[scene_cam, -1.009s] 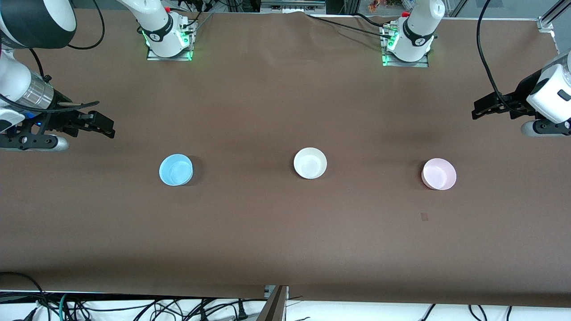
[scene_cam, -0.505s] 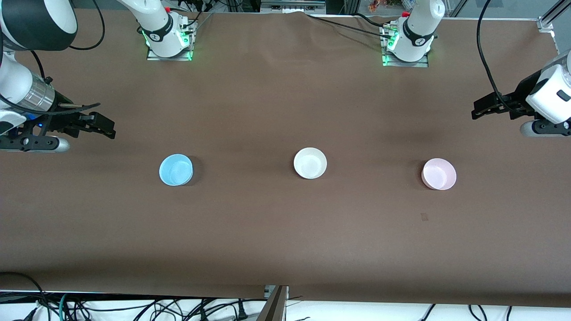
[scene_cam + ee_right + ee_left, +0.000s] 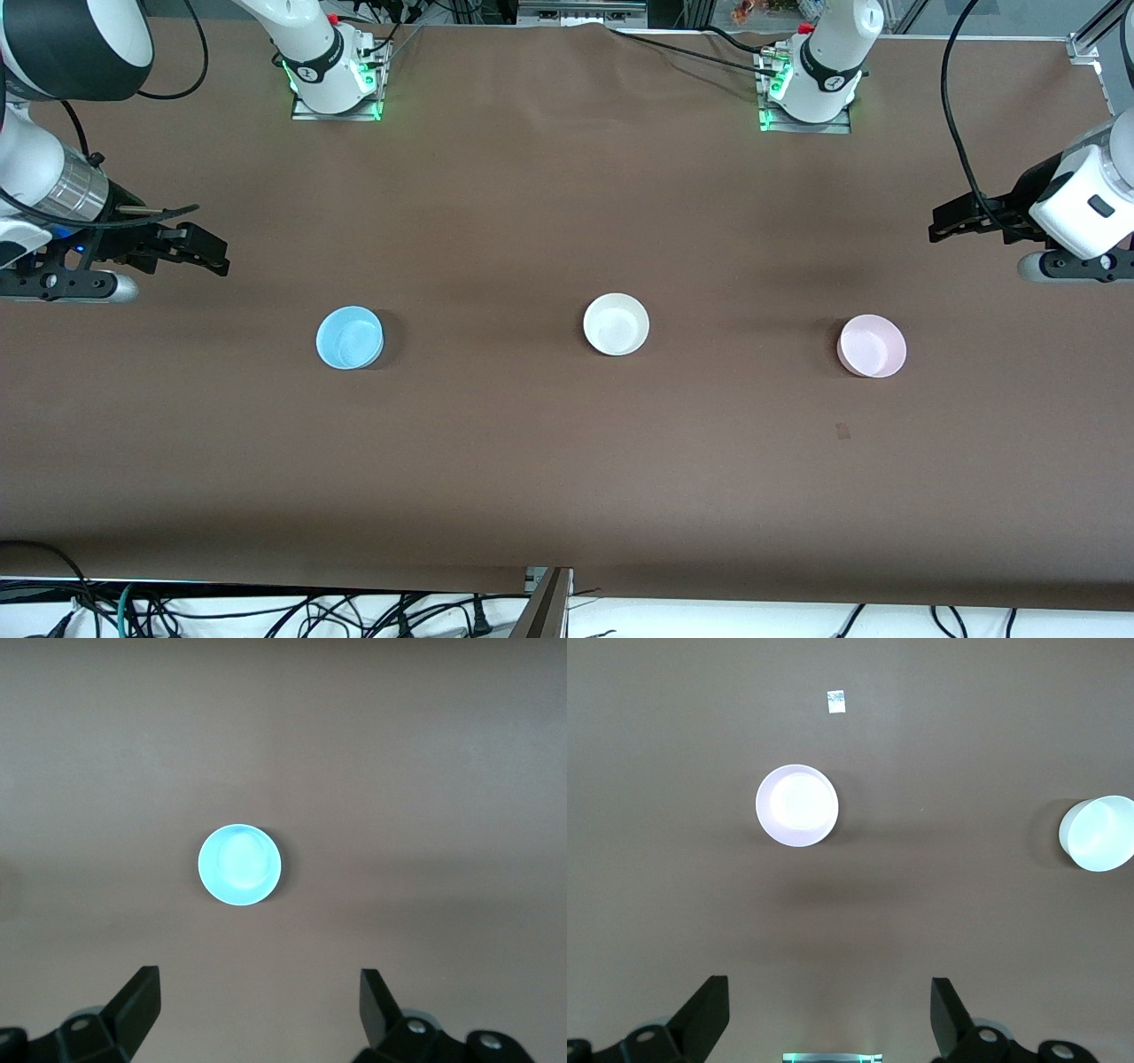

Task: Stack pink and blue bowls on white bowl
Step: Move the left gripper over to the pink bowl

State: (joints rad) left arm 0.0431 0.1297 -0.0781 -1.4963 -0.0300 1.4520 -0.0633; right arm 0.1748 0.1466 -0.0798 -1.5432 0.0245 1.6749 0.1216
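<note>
Three bowls stand in a row on the brown table. The light blue bowl (image 3: 350,337) is toward the right arm's end, the white bowl (image 3: 616,324) in the middle, the pale pink bowl (image 3: 872,346) toward the left arm's end. My right gripper (image 3: 210,250) is open and empty, up over the table near the blue bowl, which shows in its wrist view (image 3: 239,864). My left gripper (image 3: 939,223) is open and empty, up over the table near the pink bowl. Its wrist view shows the pink bowl (image 3: 796,805) and the white bowl (image 3: 1099,833).
The two arm bases (image 3: 332,75) (image 3: 811,84) stand along the table edge farthest from the front camera. A small mark (image 3: 842,431) lies on the cloth, nearer to the camera than the pink bowl; it also shows in the left wrist view (image 3: 836,701). Cables hang below the near edge.
My left gripper has come down a little. My right arm has barely moved. The bowls have not moved.
</note>
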